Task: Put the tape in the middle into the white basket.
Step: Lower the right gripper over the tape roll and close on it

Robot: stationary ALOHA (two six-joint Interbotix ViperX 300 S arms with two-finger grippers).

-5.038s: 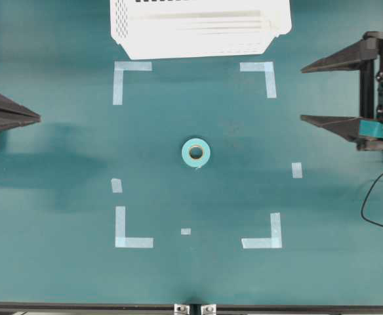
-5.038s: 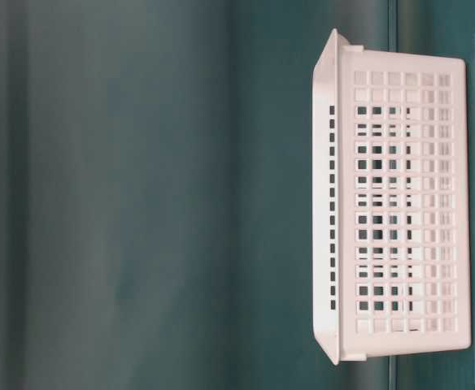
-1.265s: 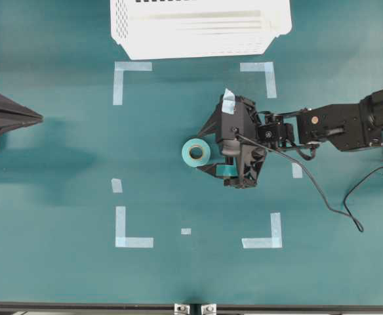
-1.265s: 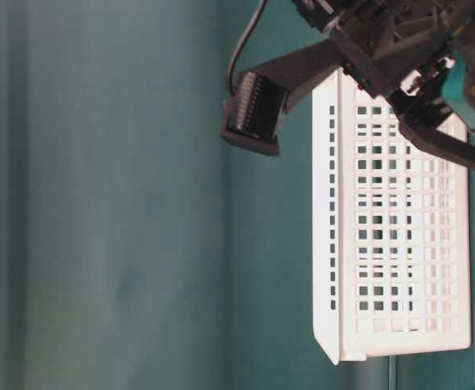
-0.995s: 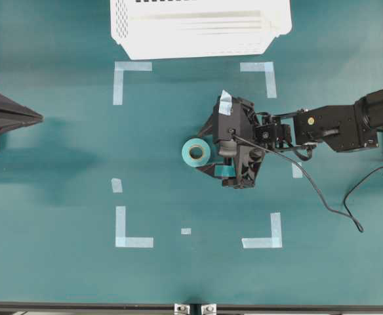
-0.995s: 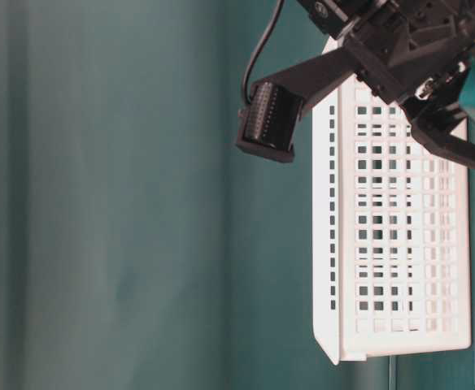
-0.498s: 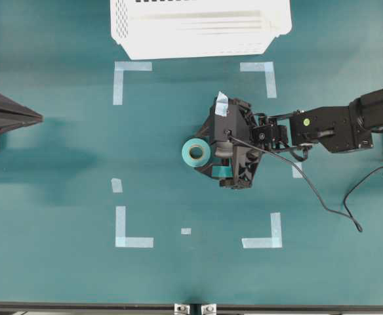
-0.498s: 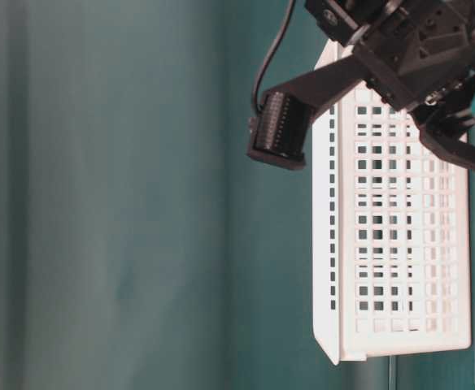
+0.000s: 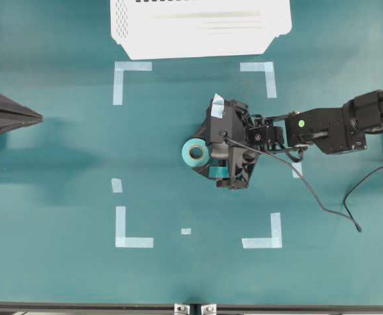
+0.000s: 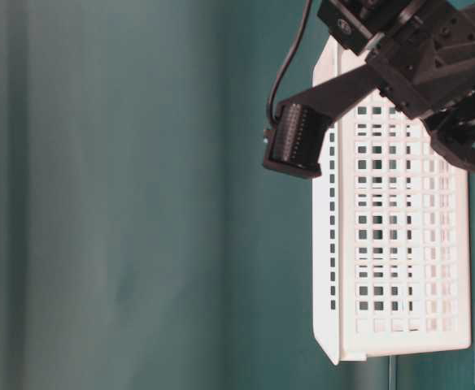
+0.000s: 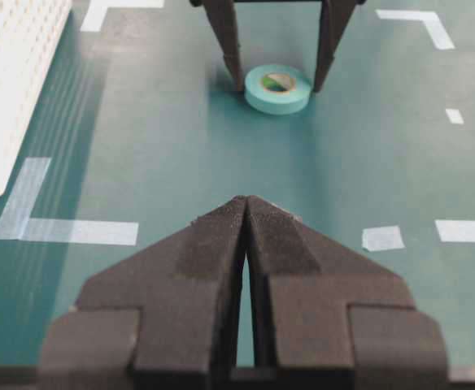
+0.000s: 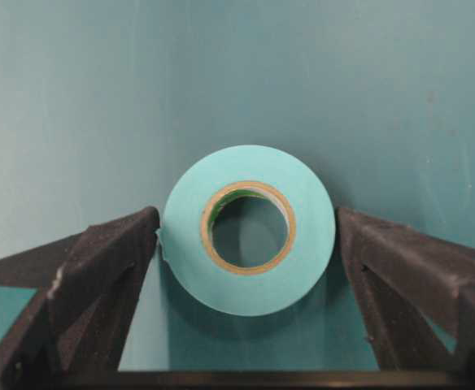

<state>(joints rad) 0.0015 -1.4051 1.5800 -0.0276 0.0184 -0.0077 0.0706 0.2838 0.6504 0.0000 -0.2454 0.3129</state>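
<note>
Your right tool (image 12: 248,236) is spread wide astride the tape (image 12: 248,228), no grip yet; lift and carry to the white basket (image 9: 198,29) remain.

Right arm (image 9: 322,128) stretched in from the right edge, wrist angled down, right gripper (image 12: 246,231) spread wide, fingers low; left gripper (image 11: 246,213) parked at the left edge, fingers pressed together
</note>
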